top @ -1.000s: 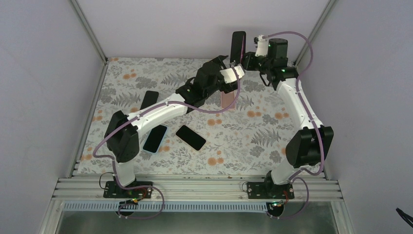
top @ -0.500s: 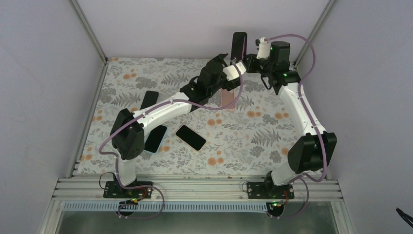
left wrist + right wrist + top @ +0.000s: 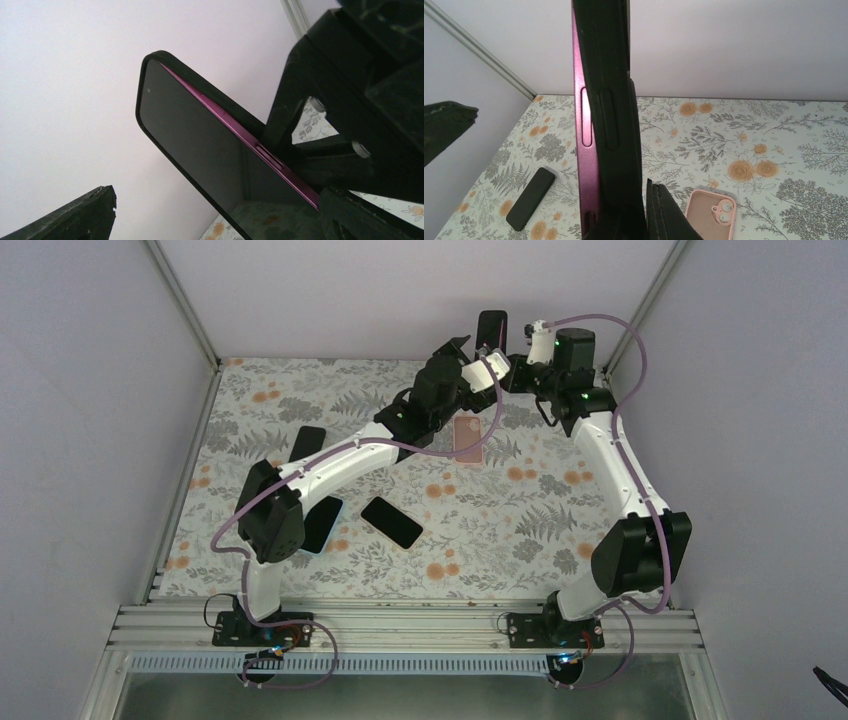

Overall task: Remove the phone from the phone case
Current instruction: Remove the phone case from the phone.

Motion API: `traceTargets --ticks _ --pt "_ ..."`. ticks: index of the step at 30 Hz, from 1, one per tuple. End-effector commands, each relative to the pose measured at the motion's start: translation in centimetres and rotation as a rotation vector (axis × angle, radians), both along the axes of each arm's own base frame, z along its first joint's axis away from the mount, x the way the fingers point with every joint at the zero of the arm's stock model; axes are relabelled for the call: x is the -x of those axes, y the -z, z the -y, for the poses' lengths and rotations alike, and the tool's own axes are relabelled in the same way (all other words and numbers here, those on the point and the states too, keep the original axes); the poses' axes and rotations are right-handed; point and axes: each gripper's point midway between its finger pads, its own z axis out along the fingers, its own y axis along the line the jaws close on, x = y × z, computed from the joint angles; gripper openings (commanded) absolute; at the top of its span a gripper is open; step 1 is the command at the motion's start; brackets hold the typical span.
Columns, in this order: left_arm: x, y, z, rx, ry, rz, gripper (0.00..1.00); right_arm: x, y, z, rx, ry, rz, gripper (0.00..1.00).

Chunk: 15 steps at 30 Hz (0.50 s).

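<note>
My right gripper (image 3: pixel 508 362) is shut on the lower end of a phone in a black case (image 3: pixel 490 330) and holds it upright above the table's far edge. In the right wrist view the phone's purple side (image 3: pixel 586 150) stands proud of the black case (image 3: pixel 611 100). My left gripper (image 3: pixel 460 348) is open just left of the phone. In the left wrist view the dark screen (image 3: pixel 200 145) reaches down between my spread fingers (image 3: pixel 75 215); I cannot tell whether they touch it.
An empty pink case (image 3: pixel 468 435) lies on the floral cloth below the grippers and shows in the right wrist view (image 3: pixel 711 212). Three dark phones lie at the left: one (image 3: pixel 306 443), one (image 3: pixel 318 525), one (image 3: pixel 392 522). The back wall stands close behind.
My left gripper has moved up and back toward the held phone, clearing the pink case. The right gripper has kept the phone almost in place.
</note>
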Motion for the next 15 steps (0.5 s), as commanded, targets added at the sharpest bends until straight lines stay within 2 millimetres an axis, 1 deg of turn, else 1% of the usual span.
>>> traceTargets --ticks 1,6,8,10,12,15 --pt "1.1 0.6 0.9 0.010 0.061 -0.043 1.00 1.2 -5.0 -0.7 -0.043 -0.031 0.147 0.03" --pt "1.5 0.0 0.5 0.024 0.066 -0.043 1.00 1.1 -4.8 -0.9 -0.049 -0.040 0.144 0.03" --pt "1.4 -0.1 0.6 0.020 0.062 -0.037 1.00 1.1 -4.5 -1.0 -0.052 -0.043 0.140 0.03" --pt "0.9 0.2 0.5 0.011 0.041 -0.035 1.00 1.1 -4.4 -1.1 -0.058 -0.047 0.133 0.03" --pt "0.4 0.4 0.1 0.020 0.009 -0.032 1.00 1.2 -4.5 -1.2 -0.062 -0.052 0.133 0.03" --pt "0.3 0.0 -0.3 0.029 -0.005 -0.026 1.00 1.4 -4.5 -1.1 -0.054 -0.053 0.140 0.03"
